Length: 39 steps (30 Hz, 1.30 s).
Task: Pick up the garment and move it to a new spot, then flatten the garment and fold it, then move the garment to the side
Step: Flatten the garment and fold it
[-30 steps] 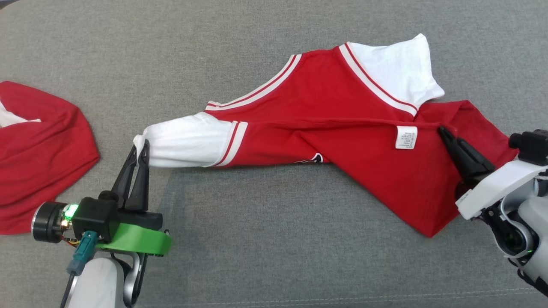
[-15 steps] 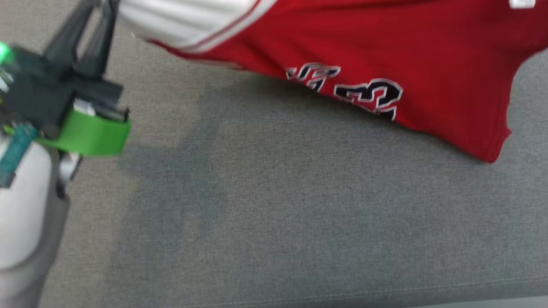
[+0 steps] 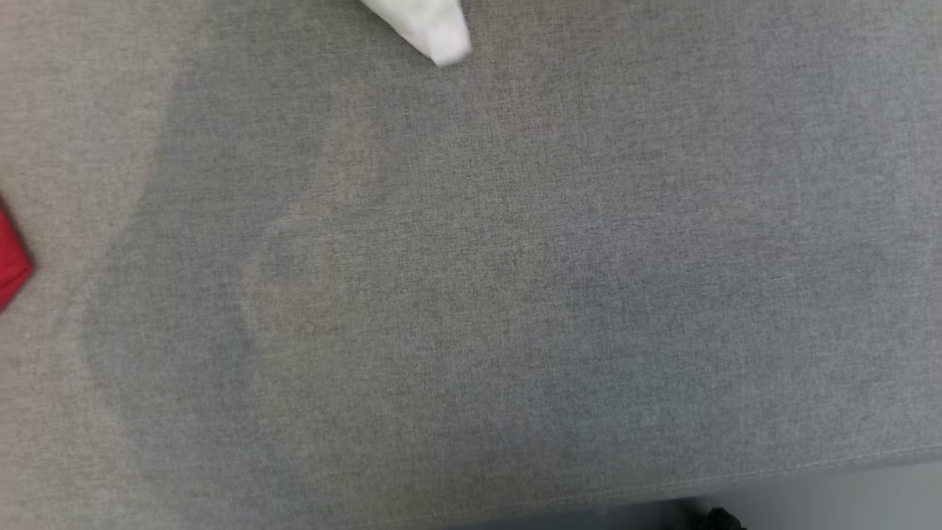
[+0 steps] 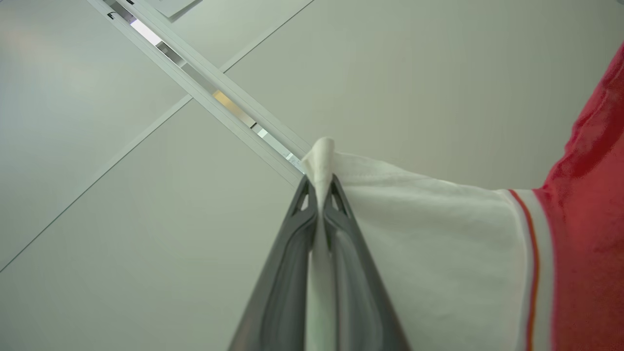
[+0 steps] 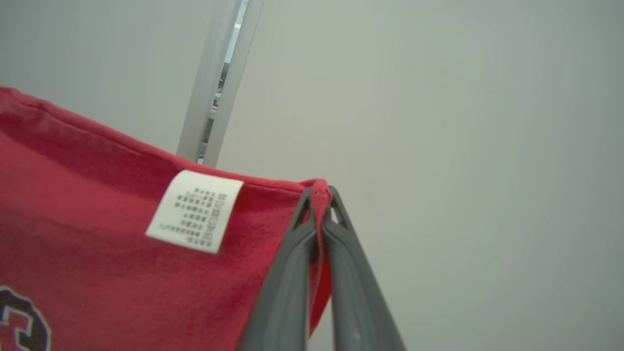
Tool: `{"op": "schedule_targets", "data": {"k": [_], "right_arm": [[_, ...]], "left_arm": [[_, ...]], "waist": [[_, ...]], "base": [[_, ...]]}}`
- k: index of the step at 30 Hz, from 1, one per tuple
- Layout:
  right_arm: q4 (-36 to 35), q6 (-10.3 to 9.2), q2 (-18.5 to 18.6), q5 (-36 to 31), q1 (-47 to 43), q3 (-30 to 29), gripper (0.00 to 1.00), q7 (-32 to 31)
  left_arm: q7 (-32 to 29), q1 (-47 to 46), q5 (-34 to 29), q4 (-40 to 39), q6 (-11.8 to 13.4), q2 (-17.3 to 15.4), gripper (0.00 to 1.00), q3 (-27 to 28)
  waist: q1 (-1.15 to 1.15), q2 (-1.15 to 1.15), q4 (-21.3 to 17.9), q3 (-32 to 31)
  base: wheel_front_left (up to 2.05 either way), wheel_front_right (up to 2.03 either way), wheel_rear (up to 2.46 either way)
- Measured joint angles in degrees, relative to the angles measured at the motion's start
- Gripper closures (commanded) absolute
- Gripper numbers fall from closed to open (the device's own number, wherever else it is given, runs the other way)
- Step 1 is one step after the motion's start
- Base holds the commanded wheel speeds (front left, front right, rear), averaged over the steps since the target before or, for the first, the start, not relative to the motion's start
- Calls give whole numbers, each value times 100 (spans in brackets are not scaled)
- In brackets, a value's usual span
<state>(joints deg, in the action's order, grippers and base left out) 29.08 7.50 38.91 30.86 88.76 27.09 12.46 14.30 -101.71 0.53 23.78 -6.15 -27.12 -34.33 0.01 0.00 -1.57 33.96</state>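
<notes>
The garment is a red jersey with white sleeves, held up in the air. In the left wrist view my left gripper [image 4: 319, 183] is shut on the edge of a white sleeve [image 4: 438, 253], with the red body [image 4: 585, 234] hanging off to the right. In the right wrist view my right gripper [image 5: 319, 195] is shut on a corner of the red cloth [image 5: 97, 253], beside a white care label [image 5: 195, 210]. In the head view a white tip of the garment [image 3: 434, 29] dangles in at the top edge above the grey surface [image 3: 471, 294].
A second red cloth [image 3: 11, 265] pokes in at the head view's left edge. The grey surface's front edge [image 3: 736, 486] runs along the bottom, with floor below it. Both wrist views look at pale wall panels with a narrow gap between them.
Both grippers have lifted the garment off the grey surface and out of the head view, which has also shifted. Only a white tip still hangs in at the top.
</notes>
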Motion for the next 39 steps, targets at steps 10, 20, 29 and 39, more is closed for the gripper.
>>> {"op": "schedule_targets", "data": {"k": [10, 20, 29, 39], "right_arm": [[-417, -1, 9, -1063, 494, -505, 100, 259], [-2004, 0, 229, -393, -2637, -1321, 100, 258], [-2924, 0, -146, 100, -5788, -2212, 100, 258], [-3262, 0, -459, 113, -7529, -2473, 100, 258]], "left_arm": [[87, -155, 9, -1522, 550, 41, 100, 115], [83, 3583, 714, -3348, 1054, -171, 100, 313], [83, 7244, 1322, -3878, 1012, -416, 100, 722], [83, 9492, 1234, -4201, 671, -202, 100, 1194]], "waist": [[0, 0, 43, 768], [0, 0, 492, 786], [-1, 0, 685, -69], [-2, 0, 516, -1153]], "base": [[0, 0, 0], [0, 0, 0], [0, 0, 0], [0, 0, 0]]}}
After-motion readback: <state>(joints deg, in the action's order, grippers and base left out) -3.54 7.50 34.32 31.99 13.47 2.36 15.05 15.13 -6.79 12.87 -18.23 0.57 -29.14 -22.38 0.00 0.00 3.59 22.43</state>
